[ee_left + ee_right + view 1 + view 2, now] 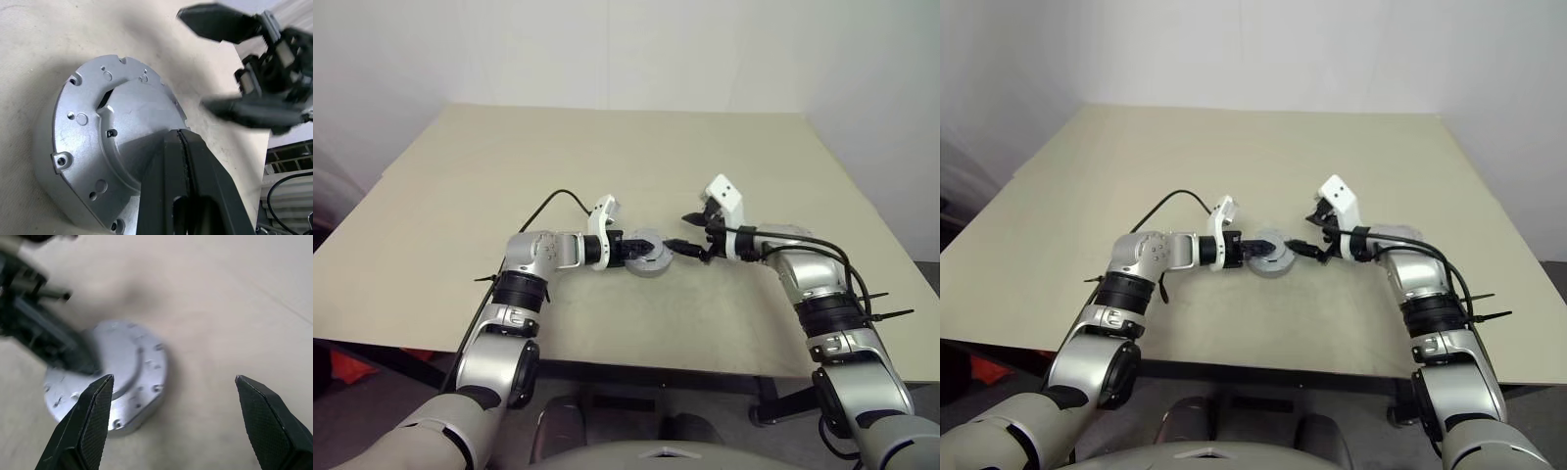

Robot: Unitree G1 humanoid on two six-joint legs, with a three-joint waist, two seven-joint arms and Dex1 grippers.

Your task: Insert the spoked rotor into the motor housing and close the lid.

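Left claw (183,142) fingers pressed together, reaching rightward; right claw (173,423) spread wide, facing it, seemingly angled down.

On the beige surface (460,166) the silvery housing (651,259) sits with its lid on, the left claw (640,247) closed and resting on its top, while the right claw (688,233) hangs just beside it, fingers spread wide.

lid (98,132): looked like matt silvery cast metal, finely grained
left gripper (183,147) fingers (205,171): looked like black matt plastic
table (460,176): was smooth, matt, beige
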